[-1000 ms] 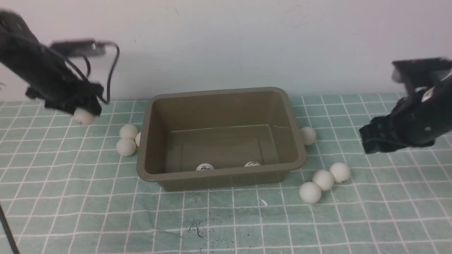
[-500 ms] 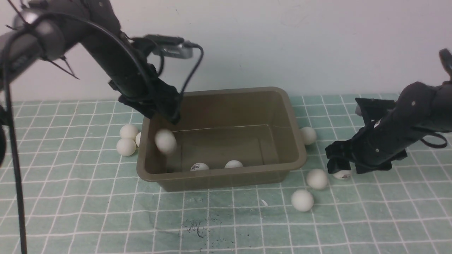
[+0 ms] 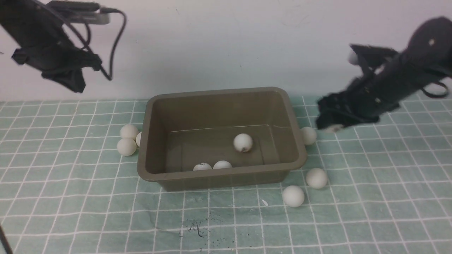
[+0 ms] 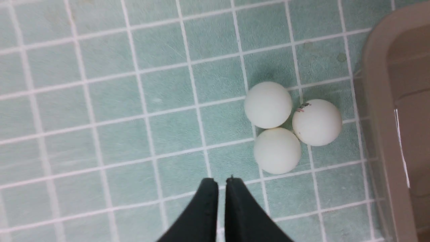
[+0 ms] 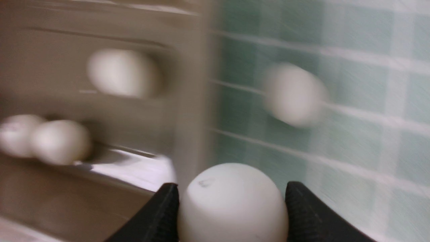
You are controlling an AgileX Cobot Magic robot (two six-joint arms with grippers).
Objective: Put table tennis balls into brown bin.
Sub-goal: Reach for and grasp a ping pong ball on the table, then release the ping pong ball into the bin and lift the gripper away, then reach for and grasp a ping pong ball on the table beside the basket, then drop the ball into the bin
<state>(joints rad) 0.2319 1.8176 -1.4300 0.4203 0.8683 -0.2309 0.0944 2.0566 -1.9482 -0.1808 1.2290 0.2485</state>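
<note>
The brown bin [image 3: 219, 92] stands mid-table with three table tennis balls inside: one [image 3: 243, 142] out on its floor and two [image 3: 202, 166] [image 3: 222, 164] against the near wall. My right gripper [image 3: 329, 124] hangs just right of the bin's rim, shut on a white ball [image 5: 231, 205] between its fingers [image 5: 299, 205]. My left gripper [image 3: 78, 86] is raised high at the far left, shut and empty [image 4: 221, 183]. Below it, three balls [image 4: 267, 105] [image 4: 317, 122] [image 4: 277, 150] cluster beside the bin's left wall [image 4: 379, 101].
One loose ball [image 3: 308, 135] rests against the bin's right rim. Two more [image 3: 316, 177] [image 3: 293, 196] lie on the green checked cloth by the bin's front right corner. A white wall closes off the back.
My left gripper let its ball go into the bin, then rose back to the far left. My right gripper came down, shut on a ball at the right and lifted it toward the bin.
</note>
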